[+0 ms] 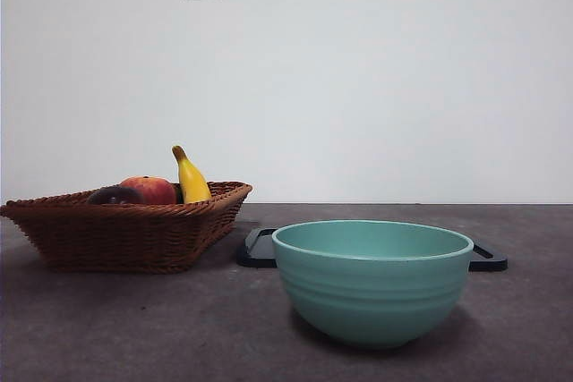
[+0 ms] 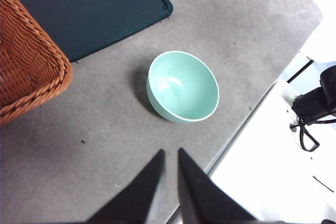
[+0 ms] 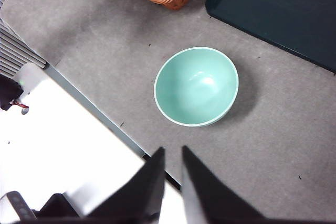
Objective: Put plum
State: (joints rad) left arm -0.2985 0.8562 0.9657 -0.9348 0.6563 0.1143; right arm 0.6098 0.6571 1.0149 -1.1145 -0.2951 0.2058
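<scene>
Plum (image 1: 115, 195) kept in basket (image 1: 125, 234), frame left, beside empty bowl (image 1: 372, 282); left gripper (image 2: 170, 153) and right gripper (image 3: 173, 150) held clear, jaws nearly closed, nothing grasped.

Dark maroon plum (image 1: 115, 195), round, lying in wicker basket (image 1: 125, 234), touching red-orange fruit (image 1: 150, 190)
</scene>
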